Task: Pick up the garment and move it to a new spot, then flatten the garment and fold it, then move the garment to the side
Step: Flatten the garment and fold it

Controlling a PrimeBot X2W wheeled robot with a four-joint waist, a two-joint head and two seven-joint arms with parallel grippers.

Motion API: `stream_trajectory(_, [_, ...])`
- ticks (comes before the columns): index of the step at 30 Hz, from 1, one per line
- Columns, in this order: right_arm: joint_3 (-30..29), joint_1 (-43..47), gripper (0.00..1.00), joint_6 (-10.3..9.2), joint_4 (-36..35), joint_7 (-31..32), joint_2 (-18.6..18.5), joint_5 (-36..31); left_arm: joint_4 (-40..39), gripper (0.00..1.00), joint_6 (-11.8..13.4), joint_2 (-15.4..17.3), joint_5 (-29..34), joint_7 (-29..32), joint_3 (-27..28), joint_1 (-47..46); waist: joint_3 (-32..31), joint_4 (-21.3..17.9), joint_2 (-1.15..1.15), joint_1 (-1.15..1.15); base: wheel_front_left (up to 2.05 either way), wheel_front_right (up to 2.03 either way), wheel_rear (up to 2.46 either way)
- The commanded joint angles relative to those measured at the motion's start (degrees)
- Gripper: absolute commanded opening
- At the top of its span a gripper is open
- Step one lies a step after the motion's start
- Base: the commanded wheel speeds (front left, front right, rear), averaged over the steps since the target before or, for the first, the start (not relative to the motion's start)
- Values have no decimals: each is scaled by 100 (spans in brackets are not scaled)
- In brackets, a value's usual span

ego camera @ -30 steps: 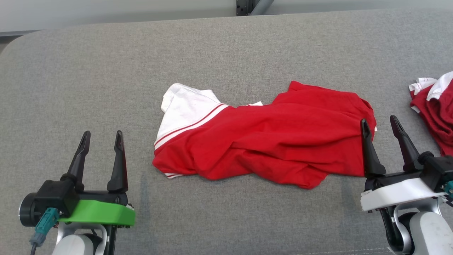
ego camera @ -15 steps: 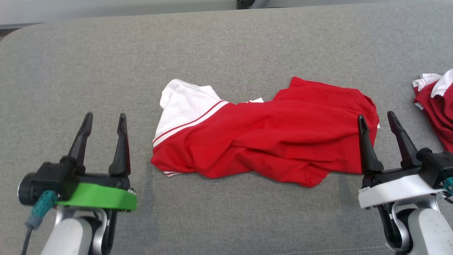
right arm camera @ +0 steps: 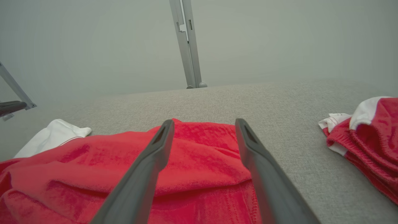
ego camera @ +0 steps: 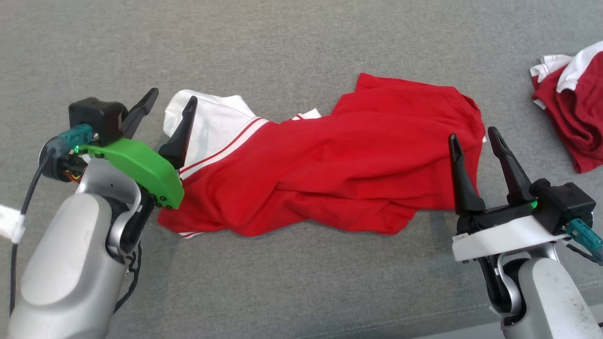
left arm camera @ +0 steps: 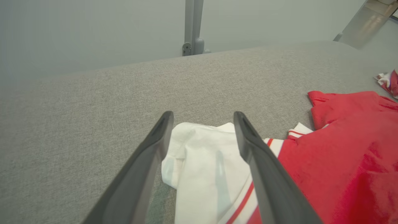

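A crumpled red garment (ego camera: 330, 169) with a white sleeve (ego camera: 212, 122) and white stripes lies across the middle of the grey table (ego camera: 301, 47). My left gripper (ego camera: 172, 96) hangs open over the white sleeve (left arm camera: 205, 161) at the garment's left end, nothing between its fingers. My right gripper (ego camera: 472, 133) stands open at the garment's right end, its fingers above the red cloth (right arm camera: 199, 152). Neither holds any cloth.
A second red and white garment (ego camera: 572, 108) lies bunched at the table's right edge, also seen as a red bundle (right arm camera: 367, 137) in the right wrist view. A metal post (left arm camera: 192, 28) stands behind the table's far edge. Bare grey cloth surrounds the garment.
The head camera has tilted down and closer. My left gripper has moved forward and right, from beside the garment to over its white sleeve. The right gripper keeps its place by the right end.
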Motion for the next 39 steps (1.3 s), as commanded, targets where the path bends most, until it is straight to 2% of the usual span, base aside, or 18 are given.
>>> stream_trajectory(1, [28,-102,100,-1,64,-61,17,31,234,100,-45,101,-116,151,-90,-235,278,-365,0,0,0,0,0])
stream_trajectory(11, [115,-205,100,-1,355,-231,88,148,1392,100,-95,631,-693,1093,-793,-1018,418,-641,0,0,0,0,0])
stream_trajectory(12, [117,-211,100,-2,376,-239,91,157,1426,63,-94,659,-793,1188,-859,-1047,419,-645,0,0,0,0,0])
stream_trajectory(13, [109,-214,100,-1,390,-239,92,167,1419,22,-94,701,-836,1247,-935,-1065,419,-641,0,0,0,0,0])
stream_trajectory(14, [87,-214,100,-2,402,-251,92,179,1390,0,-95,741,-879,1270,-1008,-1068,416,-631,0,0,0,0,0])
stream_trajectory(18, [45,-230,100,-1,418,-296,96,219,1211,0,-95,924,-878,1043,-1091,-1145,403,-576,0,0,0,0,0])
stream_trajectory(23, [-15,-236,100,-2,417,-320,82,240,952,0,-49,1038,-629,325,-947,-1283,340,-487,0,0,0,0,0])
stream_trajectory(29, [-97,-279,100,-2,407,-339,49,246,474,0,190,1098,-230,-616,-735,-1607,248,-405,0,0,0,0,0])
stream_trajectory(33, [-226,-208,100,-1,379,-296,26,218,-84,0,402,1153,10,-1048,-651,-1609,152,-263,0,0,0,0,0])
stream_trajectory(36, [-324,-102,100,-1,333,-251,22,188,-644,0,643,1218,58,-1238,-629,-1050,63,-133,0,0,0,0,0])
stream_trajectory(39, [-412,-13,100,-2,279,-199,17,188,-1266,0,1028,1276,20,-1465,-534,-222,-16,-6,0,0,0,0,0])
